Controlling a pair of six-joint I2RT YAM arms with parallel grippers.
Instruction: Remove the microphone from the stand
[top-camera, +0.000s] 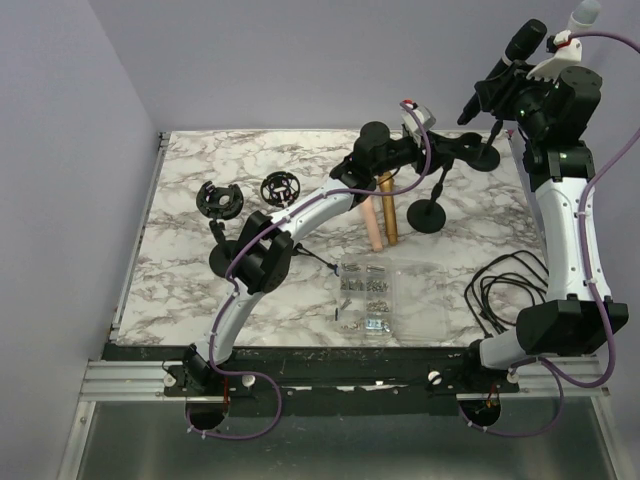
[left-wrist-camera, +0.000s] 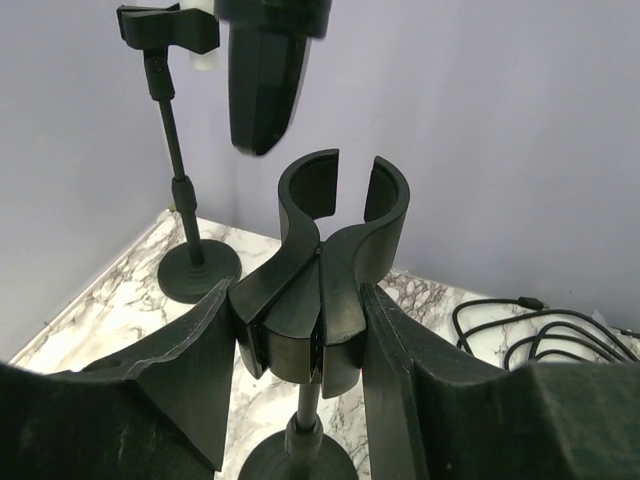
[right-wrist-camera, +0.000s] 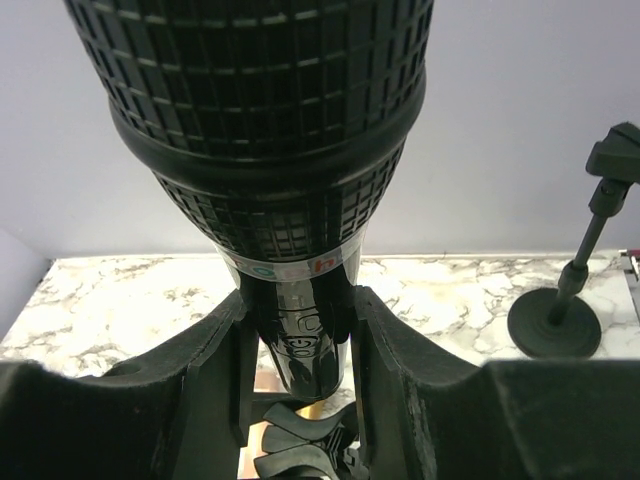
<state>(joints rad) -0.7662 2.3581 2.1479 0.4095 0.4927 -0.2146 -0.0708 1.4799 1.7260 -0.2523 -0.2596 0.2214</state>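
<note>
- Two risks worth watching: a drop and a knock.
- Drop: microphone (top-camera: 512, 52) held high at the far right, clamped low on its body between the closed right fingers (right-wrist-camera: 205, 370), grille end uppermost. With any slackening of that clamp, a slide through the pads and a fall onto the marble counter (top-camera: 190, 290).
- Knock: microphone tail hanging above and a little left of the empty clip (left-wrist-camera: 335, 225) in the left wrist view. With a dip or a sideways swing, a strike on the clip rim or on the second stand (left-wrist-camera: 172, 150) behind, perhaps tipping one of them.
- Pull-over of the stand (left-wrist-camera: 305, 415) itself: left fingers (left-wrist-camera: 185, 350) flanking the clip's base on both sides. Hard to tell from this angle whether pinching it or just parted from it. With a crooked retreat, a snag and a topple.
- Loose cable (top-camera: 510, 285) coiled near the right arm's base, a likely catch on any low sweep.
- Left arm: stretched forward across the middle of the counter, wrist roughly level, fingers at clip height.
- Right arm: standing almost vertical at the right edge, wrist cocked toward the back wall — microphone clear of the clip and apart from it.
</note>
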